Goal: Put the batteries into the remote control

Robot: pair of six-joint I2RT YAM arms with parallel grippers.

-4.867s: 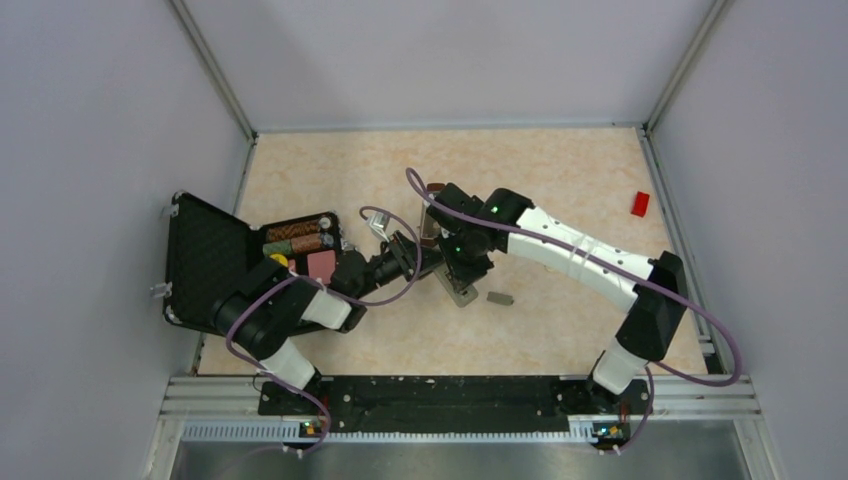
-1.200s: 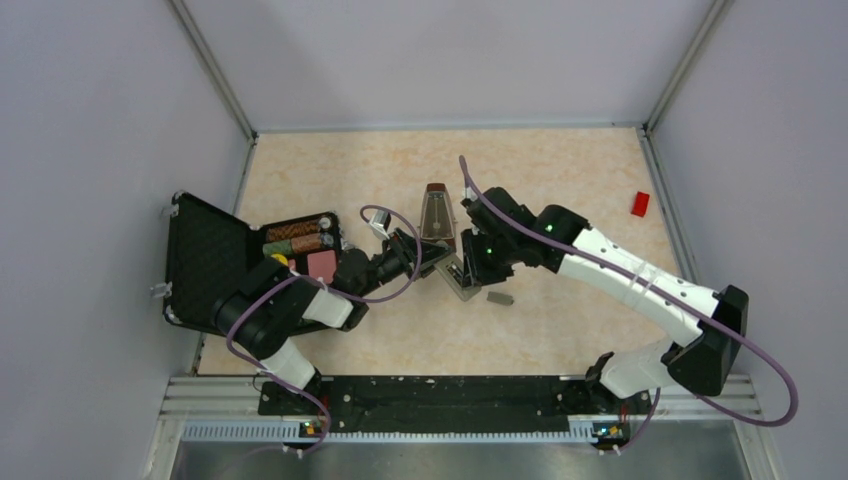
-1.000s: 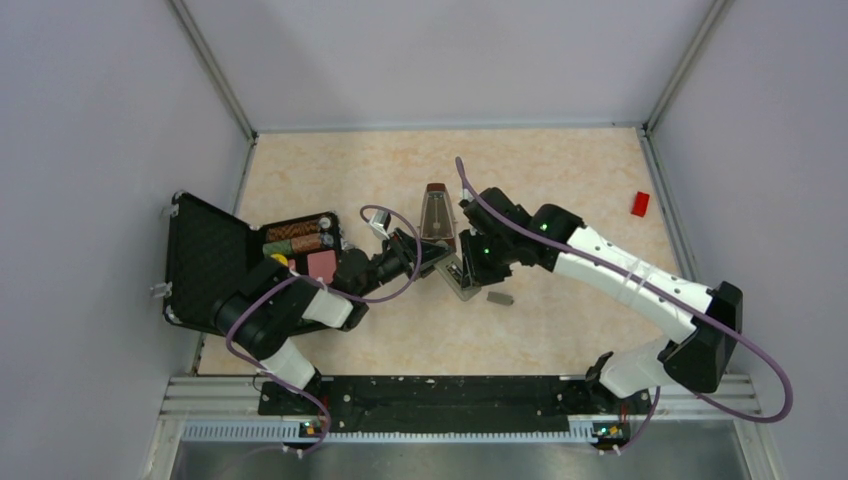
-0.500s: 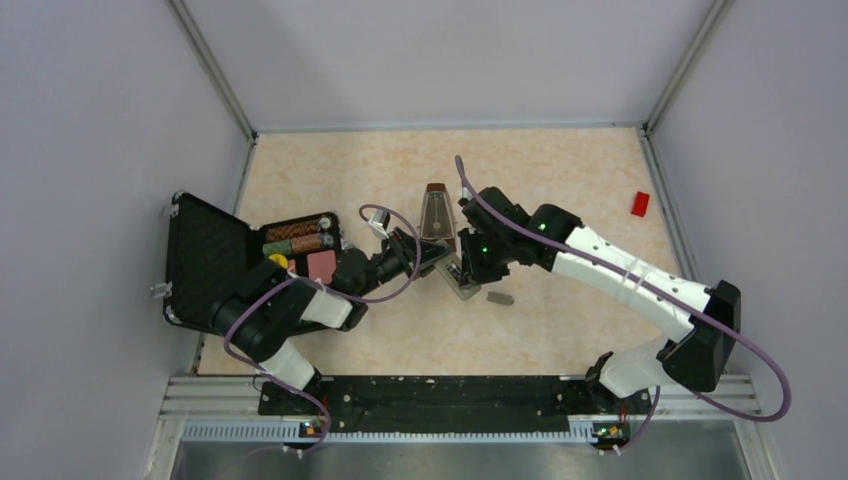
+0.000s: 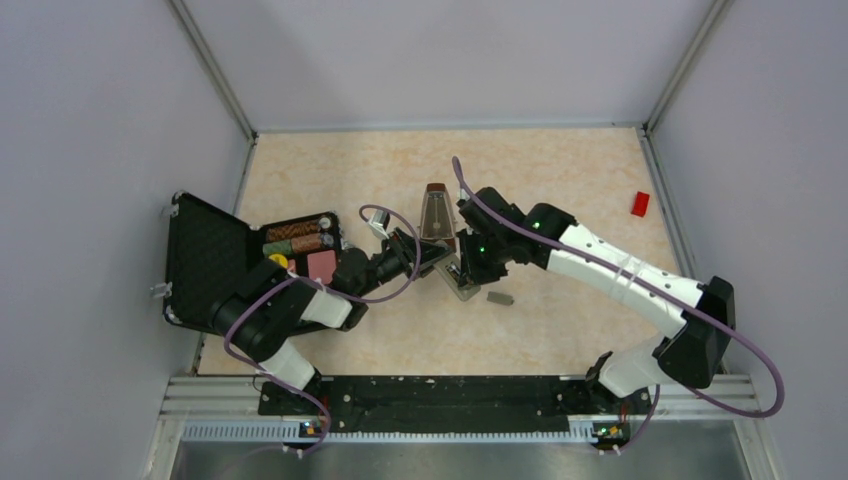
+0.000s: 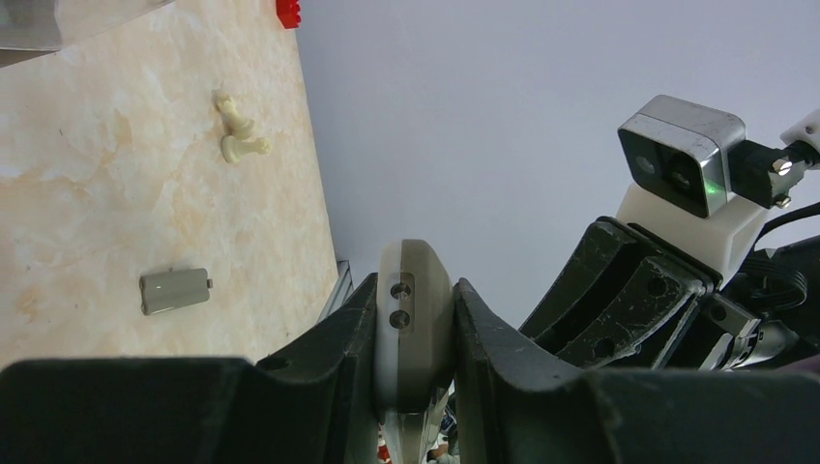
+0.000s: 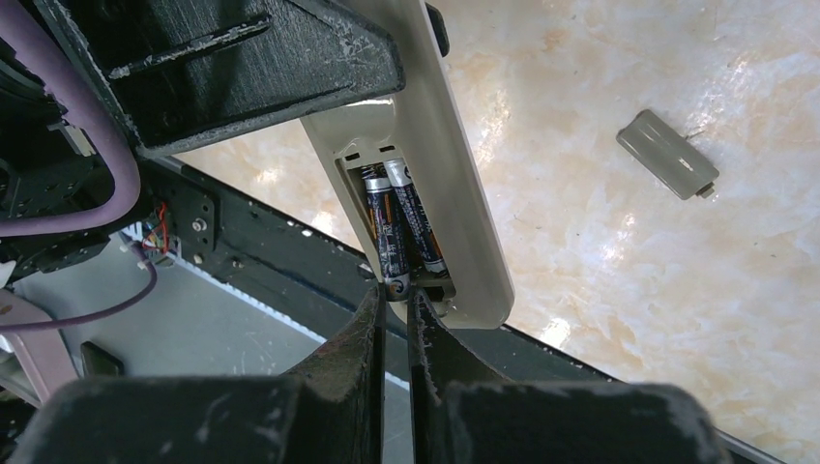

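My left gripper (image 5: 425, 258) is shut on the remote control (image 5: 455, 275), a slim white handset held above the table with its open back facing the right wrist camera. In the left wrist view the remote (image 6: 414, 324) sits clamped edge-on between the jaws of the left gripper (image 6: 414, 288). Two dark batteries (image 7: 414, 215) lie side by side in the open compartment of the remote (image 7: 469, 227). The right gripper (image 7: 395, 293) is pinched on the lower end of the left battery (image 7: 380, 224). In the top view the right gripper (image 5: 466, 268) meets the remote from the right.
The grey cover piece (image 5: 499, 297) lies on the table just right of the remote, also in the right wrist view (image 7: 668, 155) (image 6: 175, 290). A brown metronome (image 5: 434, 210) stands right behind. An open black case (image 5: 205, 260) sits at the left, a red block (image 5: 640, 203) at the far right.
The right gripper's jaws have narrowed onto the battery end and the right arm has shifted slightly left toward the remote. The left arm and the remote have stayed put.
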